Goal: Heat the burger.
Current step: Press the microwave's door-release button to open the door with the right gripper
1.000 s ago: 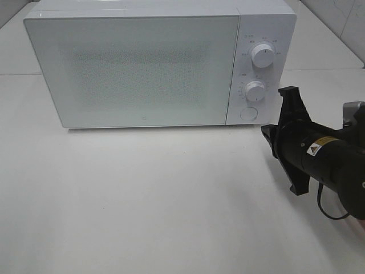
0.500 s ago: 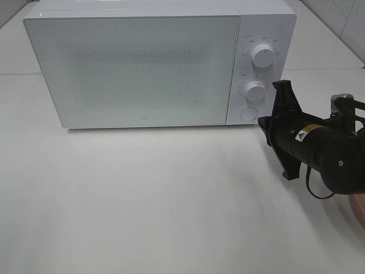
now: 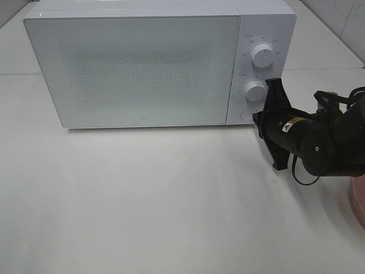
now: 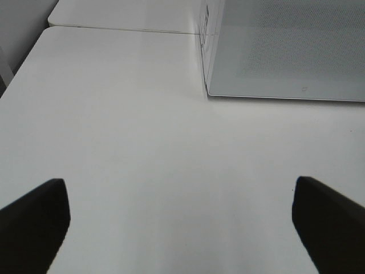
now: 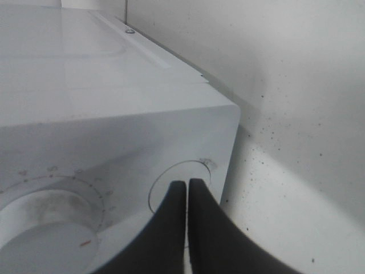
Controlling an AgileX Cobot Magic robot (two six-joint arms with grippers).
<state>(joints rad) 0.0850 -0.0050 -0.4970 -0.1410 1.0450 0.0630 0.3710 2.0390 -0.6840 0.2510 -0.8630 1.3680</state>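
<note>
The burger is out of view. A white microwave (image 3: 137, 68) stands at the back of the table with its door closed. My right gripper (image 3: 258, 119) is shut and points at the bottom right corner of its control panel. In the right wrist view the closed fingertips (image 5: 186, 188) sit against the round button (image 5: 162, 197) below the two dials; whether they press it I cannot tell. My left gripper (image 4: 182, 228) is open over bare table, near the microwave's (image 4: 285, 51) front left corner, with nothing between its fingers.
An upper dial (image 3: 263, 55) and a lower dial (image 3: 255, 91) sit above the button. The rim of a pink plate (image 3: 358, 200) shows at the right edge. White table (image 3: 142, 200) stretches in front of the microwave.
My right arm has moved left and closer to the microwave, bringing its shut fingertips up to the round button. The pink plate's rim has come into sight behind it.
</note>
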